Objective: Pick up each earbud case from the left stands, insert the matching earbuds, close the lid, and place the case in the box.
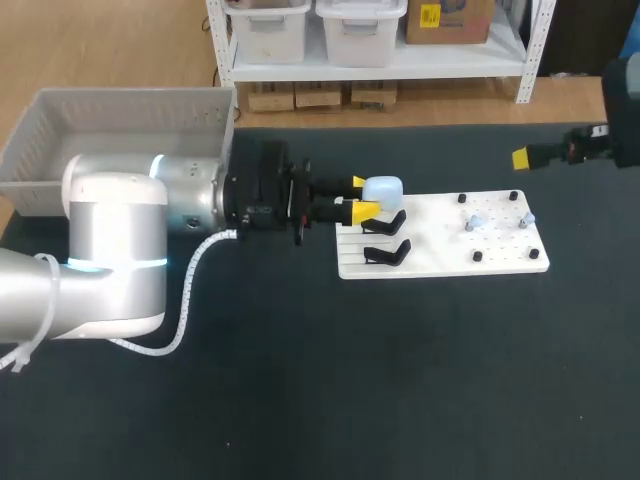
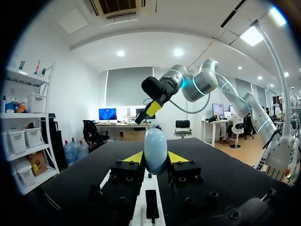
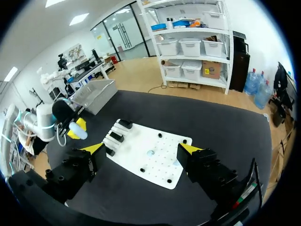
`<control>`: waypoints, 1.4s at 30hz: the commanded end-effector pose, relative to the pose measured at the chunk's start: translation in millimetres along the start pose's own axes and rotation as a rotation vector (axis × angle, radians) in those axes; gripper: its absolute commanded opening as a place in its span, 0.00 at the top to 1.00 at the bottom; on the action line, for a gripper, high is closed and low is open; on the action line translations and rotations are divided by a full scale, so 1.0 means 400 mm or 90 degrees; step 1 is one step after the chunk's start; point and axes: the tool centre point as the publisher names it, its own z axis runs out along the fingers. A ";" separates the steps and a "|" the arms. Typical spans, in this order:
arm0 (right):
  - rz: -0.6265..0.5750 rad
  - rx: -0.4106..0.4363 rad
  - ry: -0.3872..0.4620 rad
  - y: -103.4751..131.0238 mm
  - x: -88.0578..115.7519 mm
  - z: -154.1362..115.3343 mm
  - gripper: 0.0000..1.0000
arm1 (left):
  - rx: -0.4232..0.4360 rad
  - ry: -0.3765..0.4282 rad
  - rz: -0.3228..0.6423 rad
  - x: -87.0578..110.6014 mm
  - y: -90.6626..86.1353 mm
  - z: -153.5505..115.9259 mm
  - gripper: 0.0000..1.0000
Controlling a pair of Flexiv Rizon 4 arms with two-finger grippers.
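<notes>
My left gripper is shut on a pale blue earbud case, held just over the left end of the white board. In the left wrist view the case stands upright between the yellow fingertips. Two empty black stands sit beside and below it. Two small pale earbuds rest on pegs at the board's right part. My right gripper is open and empty, high above the board's far right side. From there the case shows off to its left.
A grey plastic box stands at the table's back left, behind my left arm. Black pegs dot the board's right half. The dark tabletop stretches in front of the board.
</notes>
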 end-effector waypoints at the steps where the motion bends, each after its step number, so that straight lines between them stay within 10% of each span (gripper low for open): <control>1: -0.012 -0.011 0.007 0.050 0.010 -0.019 0.00 | -0.004 -0.003 0.006 0.004 -0.003 0.000 1.00; 42: -0.107 -0.147 0.114 0.346 0.047 0.177 0.00 | -0.003 -0.003 0.019 0.003 0.004 -0.010 1.00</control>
